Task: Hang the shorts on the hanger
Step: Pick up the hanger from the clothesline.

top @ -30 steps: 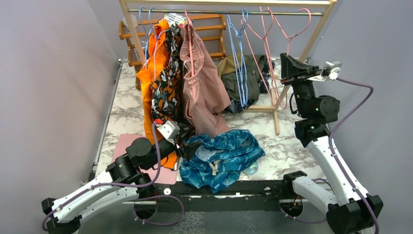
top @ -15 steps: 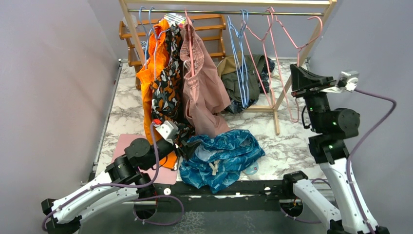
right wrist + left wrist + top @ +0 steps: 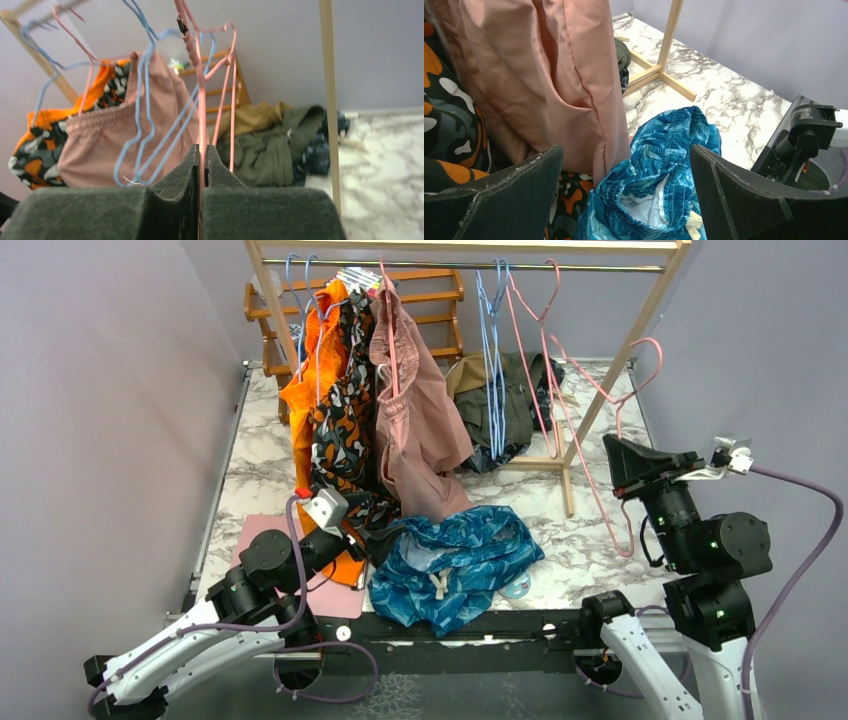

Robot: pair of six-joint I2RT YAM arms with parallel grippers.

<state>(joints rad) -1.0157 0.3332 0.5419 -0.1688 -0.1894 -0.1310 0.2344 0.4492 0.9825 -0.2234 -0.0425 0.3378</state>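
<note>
One thin hanger (image 3: 201, 100), rumpled shorts (image 3: 455, 560)

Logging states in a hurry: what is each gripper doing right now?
Left gripper: open, holding nothing.
Right gripper: closed on the hanger.

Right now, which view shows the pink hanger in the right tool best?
Top external: the hanger shows from hook to lower corner, clamped in the right tool. Right wrist shows a long stretch of its wire pinched in the tool. Left wrist does not show it.
</note>
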